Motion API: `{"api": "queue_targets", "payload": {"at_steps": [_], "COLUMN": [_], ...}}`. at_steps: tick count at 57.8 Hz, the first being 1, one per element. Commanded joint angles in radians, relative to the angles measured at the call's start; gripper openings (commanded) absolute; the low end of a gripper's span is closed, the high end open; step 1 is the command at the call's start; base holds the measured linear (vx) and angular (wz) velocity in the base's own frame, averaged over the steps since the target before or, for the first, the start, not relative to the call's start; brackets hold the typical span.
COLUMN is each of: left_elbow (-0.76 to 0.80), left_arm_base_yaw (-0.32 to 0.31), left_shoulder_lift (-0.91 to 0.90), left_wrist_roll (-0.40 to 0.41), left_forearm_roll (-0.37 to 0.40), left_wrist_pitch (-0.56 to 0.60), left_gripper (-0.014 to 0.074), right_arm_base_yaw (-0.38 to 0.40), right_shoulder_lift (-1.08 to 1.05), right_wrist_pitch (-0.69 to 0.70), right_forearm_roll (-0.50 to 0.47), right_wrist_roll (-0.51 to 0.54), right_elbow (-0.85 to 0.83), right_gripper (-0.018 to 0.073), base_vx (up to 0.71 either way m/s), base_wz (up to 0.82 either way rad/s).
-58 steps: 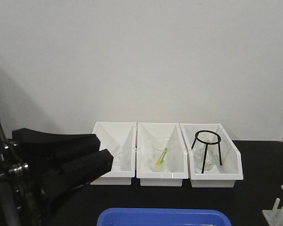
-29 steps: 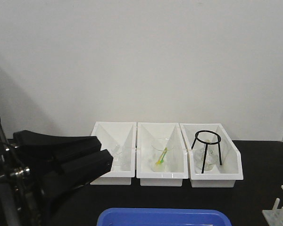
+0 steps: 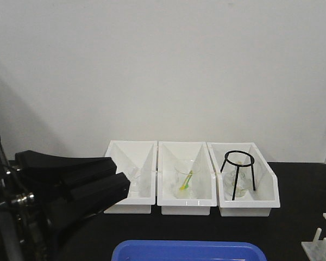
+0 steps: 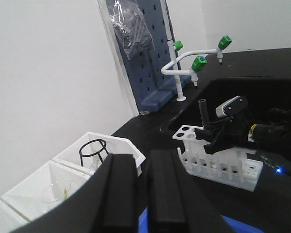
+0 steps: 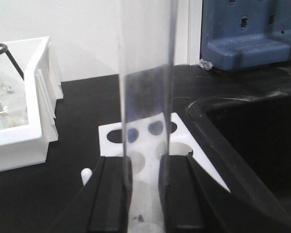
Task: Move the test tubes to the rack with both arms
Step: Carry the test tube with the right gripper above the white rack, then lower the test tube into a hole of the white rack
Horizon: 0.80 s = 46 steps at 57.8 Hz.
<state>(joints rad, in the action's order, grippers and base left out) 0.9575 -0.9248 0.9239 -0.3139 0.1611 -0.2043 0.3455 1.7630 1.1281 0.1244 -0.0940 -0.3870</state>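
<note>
The right gripper (image 5: 144,194) is clamped on an upright test tube (image 5: 145,97) above the rack (image 5: 182,141) toward the tabletop's right edge, so insertion seems underway and calls for a straight descent into a hole, while the left gripper (image 4: 141,162) waits slightly parted and empty.

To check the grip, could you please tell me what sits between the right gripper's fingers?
An upright test tube, pinched by both fingers of the right gripper; the right wrist view shows it.
</note>
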Motion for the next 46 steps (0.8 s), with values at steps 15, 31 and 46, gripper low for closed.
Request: {"api": "queue_targets", "payload": {"at_steps": [15, 31, 46], "left_elbow": [0.032, 0.032, 0.032], "left_arm_base_yaw": [-0.001, -0.001, -0.001], "left_shoulder_lift": [-0.007, -0.007, -0.007], "left_wrist_roll": [0.001, 0.003, 0.004], "left_forearm_roll": [0.006, 0.007, 0.008], "left_wrist_pitch": [0.078, 0.078, 0.074], "left_gripper": [0.0209, 0.0209, 0.0209], "right_arm_base_yaw": [0.007, 0.007, 0.007], "right_shoulder_lift": [0.028, 0.028, 0.028], "right_wrist_pitch": [0.071, 0.071, 0.072], "right_forearm_roll": [0.001, 0.010, 0.009], "right_wrist_roll": [0.006, 0.007, 0.010], "right_elbow": [-0.016, -0.016, -0.016], "right_gripper": [0.0012, 0.0169, 0.0360], "base_vx": [0.00, 0.00, 0.00], "base_wz": [0.00, 0.00, 0.00]}}
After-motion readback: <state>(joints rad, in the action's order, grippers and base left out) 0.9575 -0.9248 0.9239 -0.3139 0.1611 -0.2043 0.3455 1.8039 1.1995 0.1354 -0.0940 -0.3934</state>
